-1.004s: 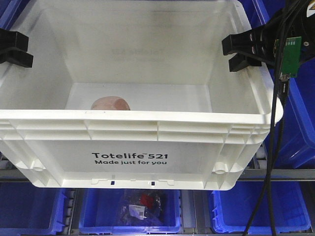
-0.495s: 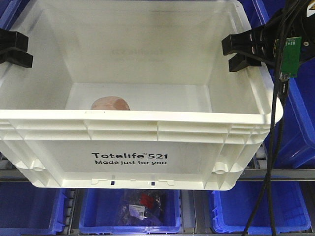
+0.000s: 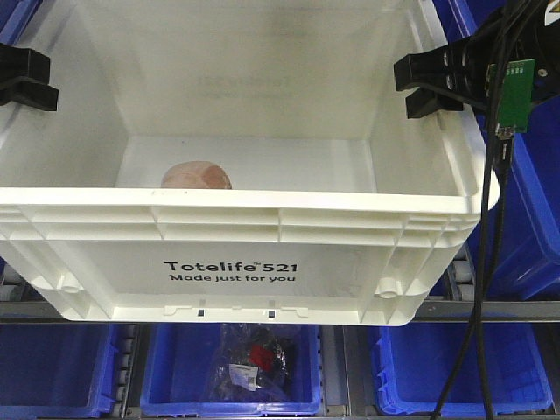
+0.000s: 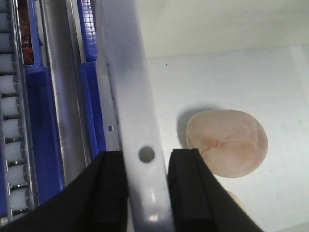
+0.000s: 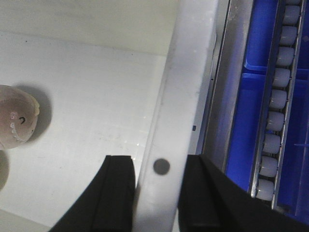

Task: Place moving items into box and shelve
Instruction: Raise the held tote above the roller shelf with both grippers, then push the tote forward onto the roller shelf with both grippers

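Observation:
The box [image 3: 262, 254], a large white crate printed "Totelife 521", hangs in front of the shelving, held at both side rims. My left gripper [image 3: 42, 79] is shut on the left rim [image 4: 130, 96], one finger on each side of the wall [image 4: 147, 164]. On the right rim [image 5: 186, 72] my right gripper [image 3: 422, 86] is shut the same way [image 5: 159, 169]. One of the moving items [image 3: 197, 175], a rounded brownish-pink lump, rests on the box floor near the left wall [image 4: 227, 142] [image 5: 17, 123].
Blue bins fill the shelf below and to the right [image 3: 534, 219]. The bin under the box [image 3: 175, 385] holds a dark bag with a red part [image 3: 252, 363]. A grey shelf rail [image 3: 490, 311] and white rollers [image 5: 277, 121] run beside the box. Black cables [image 3: 486, 262] hang at right.
The box has risen slightly in the front view, with both grippers still clamped on its rims. The lump keeps its place on the box floor.

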`<state>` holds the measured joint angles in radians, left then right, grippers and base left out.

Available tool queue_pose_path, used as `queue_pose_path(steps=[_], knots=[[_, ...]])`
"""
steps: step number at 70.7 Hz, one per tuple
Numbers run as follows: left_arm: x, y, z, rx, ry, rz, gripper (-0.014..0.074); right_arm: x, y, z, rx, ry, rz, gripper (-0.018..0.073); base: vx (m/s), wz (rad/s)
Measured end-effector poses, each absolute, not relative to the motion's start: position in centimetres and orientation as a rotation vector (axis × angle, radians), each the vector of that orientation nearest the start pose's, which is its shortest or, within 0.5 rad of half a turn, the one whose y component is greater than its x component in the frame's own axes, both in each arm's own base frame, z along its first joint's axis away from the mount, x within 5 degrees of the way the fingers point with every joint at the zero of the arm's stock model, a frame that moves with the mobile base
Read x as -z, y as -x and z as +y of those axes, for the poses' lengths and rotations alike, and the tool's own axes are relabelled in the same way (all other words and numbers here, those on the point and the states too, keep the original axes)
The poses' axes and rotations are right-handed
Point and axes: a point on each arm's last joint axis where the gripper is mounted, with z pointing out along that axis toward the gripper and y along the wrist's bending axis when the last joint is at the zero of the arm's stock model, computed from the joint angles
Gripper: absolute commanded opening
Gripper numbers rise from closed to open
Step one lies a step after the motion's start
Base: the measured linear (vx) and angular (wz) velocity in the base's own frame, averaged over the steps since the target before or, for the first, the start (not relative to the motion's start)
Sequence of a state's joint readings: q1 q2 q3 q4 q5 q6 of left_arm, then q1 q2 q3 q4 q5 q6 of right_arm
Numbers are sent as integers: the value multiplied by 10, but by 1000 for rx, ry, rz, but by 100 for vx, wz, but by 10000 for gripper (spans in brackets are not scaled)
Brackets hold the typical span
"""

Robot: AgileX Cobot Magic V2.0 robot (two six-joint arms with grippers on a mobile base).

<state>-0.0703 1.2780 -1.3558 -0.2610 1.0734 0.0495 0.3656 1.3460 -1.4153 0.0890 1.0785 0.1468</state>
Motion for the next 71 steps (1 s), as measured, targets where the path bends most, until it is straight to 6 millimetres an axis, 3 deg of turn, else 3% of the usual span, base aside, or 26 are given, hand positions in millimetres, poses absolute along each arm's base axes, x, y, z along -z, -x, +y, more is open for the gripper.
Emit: queue_pose_path(steps=[31, 53, 71], knots=[[-395, -256, -39, 346, -90, 2475, -17, -391, -258, 106, -323, 258, 2517, -12, 0, 0], [-368, -284, -39, 319, -98, 2554, -17, -364, -284, 116, -290, 290, 2576, -12, 0, 0], [-348, -307, -40, 306, -98, 2567, -17, -357, -299, 117, -268, 287, 2525, -12, 0, 0]])
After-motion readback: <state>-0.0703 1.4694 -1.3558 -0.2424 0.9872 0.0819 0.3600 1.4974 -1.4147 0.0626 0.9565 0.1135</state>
